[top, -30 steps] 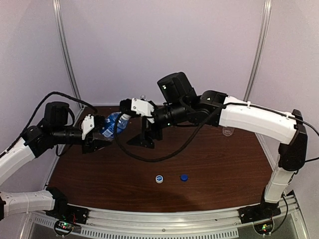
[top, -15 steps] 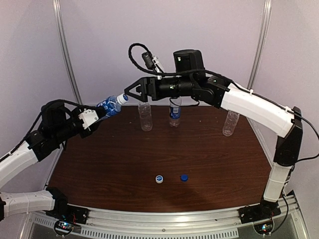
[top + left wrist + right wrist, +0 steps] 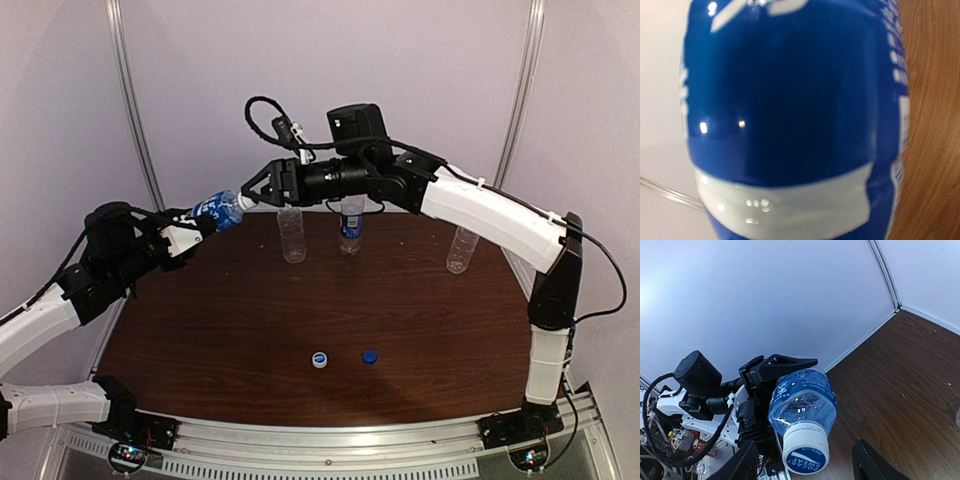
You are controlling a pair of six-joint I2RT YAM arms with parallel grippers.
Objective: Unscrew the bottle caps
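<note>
1. Pale lilac walls [image 3: 330, 60] close in the back and sides of the brown tabletop [image 3: 430, 330].
2. Along its far edge stand a label-free bottle [image 3: 292, 235], a blue-banded bottle [image 3: 350, 225] and a right-hand bottle [image 3: 461, 248], all upright.
3. Open wood stretches from them to a white-and-blue cap [image 3: 320, 358] and a dark blue cap [image 3: 370, 356] at lower centre.
4. At upper left, the left end effector [image 3: 198, 220] pinches a blue-labelled bottle [image 3: 217, 210], tilted in mid-air.
5. Its printed white cap [image 3: 805, 449] is on, and the right end effector [image 3: 252, 192] is spread on either side without touching.
</note>
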